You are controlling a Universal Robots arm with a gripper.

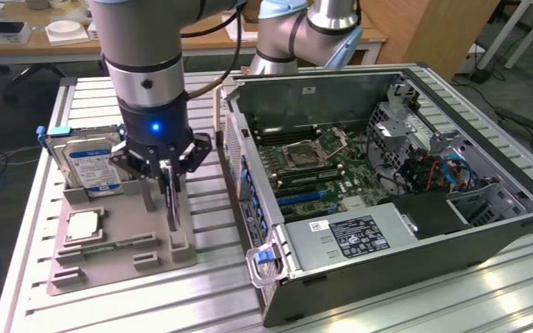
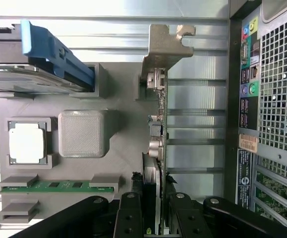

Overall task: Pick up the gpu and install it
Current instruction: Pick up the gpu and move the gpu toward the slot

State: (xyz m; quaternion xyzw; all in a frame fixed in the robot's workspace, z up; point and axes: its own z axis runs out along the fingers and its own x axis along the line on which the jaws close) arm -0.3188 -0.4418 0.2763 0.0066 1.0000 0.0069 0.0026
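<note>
Closed narrowly on the graphics card (image 1: 172,208) (image 2: 159,119) with the gripper (image 1: 166,172) (image 2: 155,218), one finger (image 2: 131,213) pressed against each flat face near the top edge. Found the card held upright just above its slot in the grey holder (image 1: 123,260), silver bracket at the end away from the fingers, just beside the open computer case (image 1: 405,274). Noted in the same holder an upright hard drive (image 1: 91,163), a square processor chip (image 2: 27,143) and a green memory stick (image 2: 59,185) standing on its long edge. Set everything on a ribbed metal table (image 1: 415,309), with a wooden desk (image 1: 39,47) behind. Could not make out the card's faces from the edge-on wrist view.
</note>
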